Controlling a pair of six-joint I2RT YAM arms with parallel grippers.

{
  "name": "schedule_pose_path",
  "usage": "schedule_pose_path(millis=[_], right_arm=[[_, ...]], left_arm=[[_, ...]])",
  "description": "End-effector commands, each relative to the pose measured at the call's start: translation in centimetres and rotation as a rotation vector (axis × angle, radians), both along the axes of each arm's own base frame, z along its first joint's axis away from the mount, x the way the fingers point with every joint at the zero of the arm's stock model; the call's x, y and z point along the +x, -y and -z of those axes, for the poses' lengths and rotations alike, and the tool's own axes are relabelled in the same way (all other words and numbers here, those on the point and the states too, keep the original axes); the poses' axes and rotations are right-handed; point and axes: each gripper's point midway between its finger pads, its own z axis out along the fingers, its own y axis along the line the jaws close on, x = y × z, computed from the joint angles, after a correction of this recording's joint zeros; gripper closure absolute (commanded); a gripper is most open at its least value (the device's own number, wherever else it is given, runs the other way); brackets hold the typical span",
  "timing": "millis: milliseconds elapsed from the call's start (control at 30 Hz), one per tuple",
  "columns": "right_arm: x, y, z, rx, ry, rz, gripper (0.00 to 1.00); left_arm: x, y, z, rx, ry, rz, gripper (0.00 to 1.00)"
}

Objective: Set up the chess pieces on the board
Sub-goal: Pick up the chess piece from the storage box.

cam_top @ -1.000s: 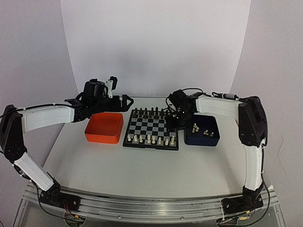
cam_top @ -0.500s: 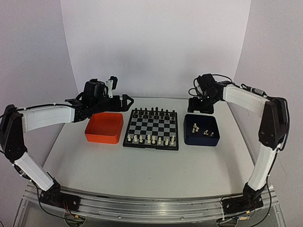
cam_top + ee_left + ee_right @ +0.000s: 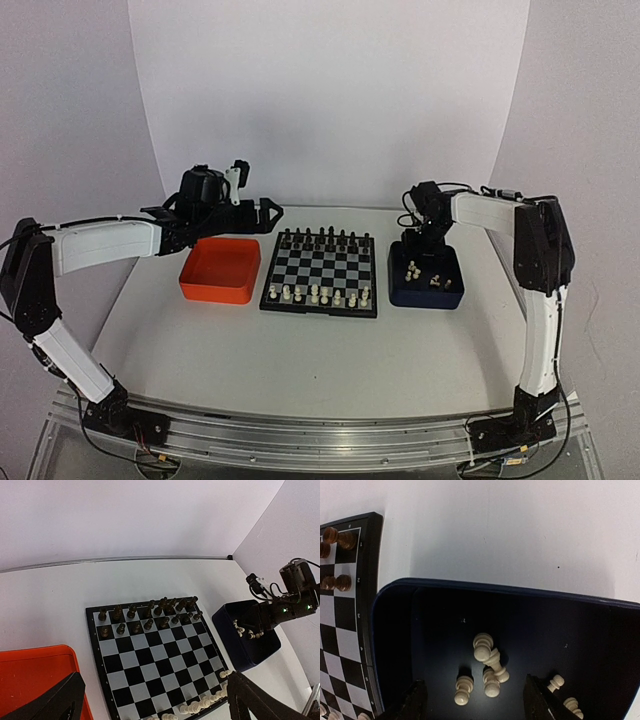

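The right gripper (image 3: 475,697) hangs over the blue tray (image 3: 390,630) with its jaws partly apart and empty. It points straight down, so the loose white pieces (image 3: 489,662) lie just below and between its fingers, probably to line up on one for a pick. More white ones stand on the near row of the board (image 3: 320,268), to this gripper's left, and black pieces (image 3: 147,615) fill the far rows. The left gripper (image 3: 262,213) is wide open and holds nothing, parked above the far edge of the orange tray (image 3: 215,292), apparently to stay out of the way
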Motion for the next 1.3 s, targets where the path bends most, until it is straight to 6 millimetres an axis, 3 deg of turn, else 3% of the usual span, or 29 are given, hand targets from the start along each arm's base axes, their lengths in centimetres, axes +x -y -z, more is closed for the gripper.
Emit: schedule_pose_path(millis=[0, 367, 533, 1267], right_arm=[[2.2, -0.4, -0.3, 0.027, 0.028, 0.0, 0.42], [3.1, -0.4, 1.6, 0.031, 0.0, -0.002, 0.55], [2.9, -0.7, 2.1, 0.048, -0.014, -0.006, 0.68], [2.8, -0.7, 2.0, 0.051, -0.017, -0.007, 1.0]], left_arm=[[0.9, 0.2, -2.2, -0.022, 0.042, -0.001, 0.0], [1.1, 0.1, -2.0, -0.021, 0.034, -0.009, 0.0], [1.1, 0.0, -1.9, -0.022, 0.03, -0.011, 0.0], [0.6, -0.3, -2.1, -0.028, 0.033, -0.013, 0.0]])
